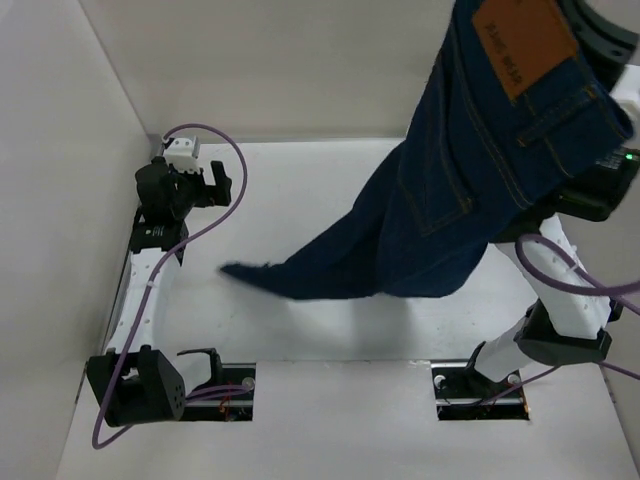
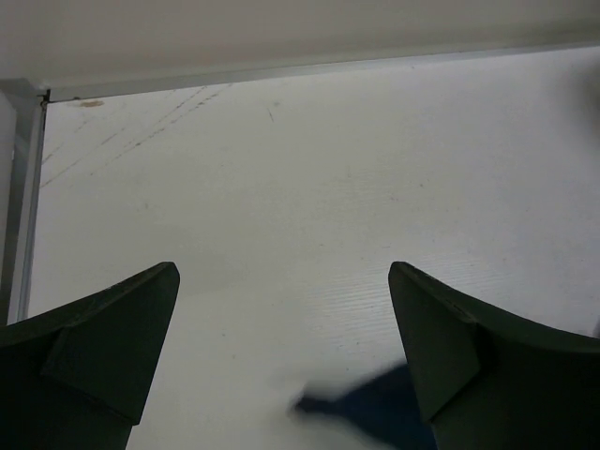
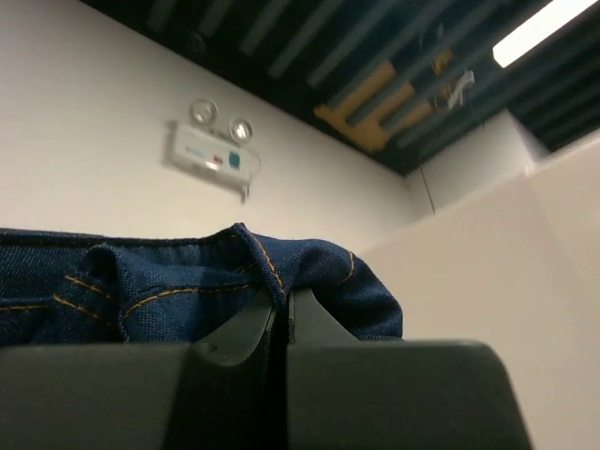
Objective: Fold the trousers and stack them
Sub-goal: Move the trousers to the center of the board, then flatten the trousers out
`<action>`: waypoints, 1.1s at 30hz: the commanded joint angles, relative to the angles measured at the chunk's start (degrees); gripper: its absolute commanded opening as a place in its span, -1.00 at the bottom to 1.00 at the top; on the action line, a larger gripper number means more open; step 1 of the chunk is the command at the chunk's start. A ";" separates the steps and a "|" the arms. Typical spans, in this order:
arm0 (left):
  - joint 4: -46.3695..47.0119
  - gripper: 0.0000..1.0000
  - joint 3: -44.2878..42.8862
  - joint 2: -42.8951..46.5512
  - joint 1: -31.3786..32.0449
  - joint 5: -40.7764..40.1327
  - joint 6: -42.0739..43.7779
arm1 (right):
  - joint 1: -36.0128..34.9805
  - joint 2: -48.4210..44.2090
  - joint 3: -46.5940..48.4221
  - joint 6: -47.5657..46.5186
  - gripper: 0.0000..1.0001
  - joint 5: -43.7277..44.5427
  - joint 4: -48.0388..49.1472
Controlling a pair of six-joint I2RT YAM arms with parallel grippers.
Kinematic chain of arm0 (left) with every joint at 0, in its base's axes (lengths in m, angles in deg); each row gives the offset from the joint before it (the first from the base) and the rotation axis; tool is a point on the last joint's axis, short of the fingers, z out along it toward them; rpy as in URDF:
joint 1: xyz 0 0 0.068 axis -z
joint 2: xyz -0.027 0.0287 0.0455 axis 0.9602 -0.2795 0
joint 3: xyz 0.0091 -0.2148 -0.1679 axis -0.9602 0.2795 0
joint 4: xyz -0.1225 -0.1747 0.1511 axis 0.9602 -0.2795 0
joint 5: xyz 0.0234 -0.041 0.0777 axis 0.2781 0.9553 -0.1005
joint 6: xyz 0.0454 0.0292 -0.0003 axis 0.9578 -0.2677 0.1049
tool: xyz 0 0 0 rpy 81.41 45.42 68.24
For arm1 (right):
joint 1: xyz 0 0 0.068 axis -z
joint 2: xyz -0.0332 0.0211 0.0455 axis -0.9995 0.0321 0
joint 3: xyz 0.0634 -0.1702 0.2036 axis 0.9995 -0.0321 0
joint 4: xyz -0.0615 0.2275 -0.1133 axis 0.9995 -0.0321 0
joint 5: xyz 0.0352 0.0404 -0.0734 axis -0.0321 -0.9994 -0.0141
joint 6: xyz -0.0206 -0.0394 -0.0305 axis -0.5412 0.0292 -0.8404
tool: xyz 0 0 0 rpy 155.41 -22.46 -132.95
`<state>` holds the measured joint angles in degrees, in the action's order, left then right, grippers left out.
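Hanging from the clenched right gripper (image 3: 281, 305), the trousers (image 1: 440, 190) drape from two o'clock toward centre.
Hem edge touches the table (image 1: 330, 180), well apart from the released left gripper (image 2: 283, 277) at ten o'clock.

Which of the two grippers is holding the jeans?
The right gripper: it is shut on the waist end of the jeans, holding them up high. The left gripper is open and holds nothing.
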<state>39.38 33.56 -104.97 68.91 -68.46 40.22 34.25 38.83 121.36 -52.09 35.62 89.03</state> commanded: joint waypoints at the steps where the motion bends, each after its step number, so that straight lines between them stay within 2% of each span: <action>1: 4.15 1.00 -2.50 -0.44 0.07 0.69 -0.80 | 2.27 1.06 -9.17 8.58 -0.96 7.28 -0.21; 4: 3.19 1.00 -3.38 -1.06 0.95 2.00 1.56 | 5.25 -2.10 -19.45 11.84 -0.94 13.60 -2.67; 9: -3.91 1.00 -3.12 -0.36 4.02 6.31 10.44 | 11.67 -12.11 -47.22 14.48 -0.93 28.19 -15.30; 11: -10.14 1.00 -3.56 -0.62 5.51 7.45 14.65 | 13.43 -13.88 -54.69 15.88 -0.95 33.46 -23.11; 14: -22.17 1.00 -5.31 -1.93 9.72 9.38 22.46 | 15.89 -16.08 -65.68 24.03 -0.95 40.33 -38.40; 18: -37.91 0.93 -4.36 -3.87 18.16 7.99 33.72 | 20.11 -18.97 -75.27 38.97 -0.94 38.95 -51.00; 21: -47.67 0.89 -0.41 -4.14 23.00 7.45 39.09 | 21.70 -21.78 -80.29 41.81 -0.96 35.53 -49.19; 24: -54.01 0.91 1.27 -5.01 27.30 9.64 41.03 | 21.70 -24.25 -83.46 39.98 -0.94 33.23 -44.00; 27: -53.24 0.96 1.53 -7.38 32.49 10.27 40.60 | 21.96 -25.40 -84.17 37.78 -0.93 32.79 -41.09; 30: -50.17 0.98 3.37 -11.16 34.70 8.87 42.96 | 23.28 -26.19 -82.42 36.90 -0.93 32.79 -40.73; 33: -44.73 0.95 8.89 -15.02 36.71 0.90 46.04 | 23.98 -27.50 -80.49 35.14 -0.91 32.61 -40.21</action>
<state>-8.81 37.65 -117.10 104.05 -61.93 80.98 57.33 13.63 37.21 -15.32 68.32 44.27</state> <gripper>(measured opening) 0.985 0.043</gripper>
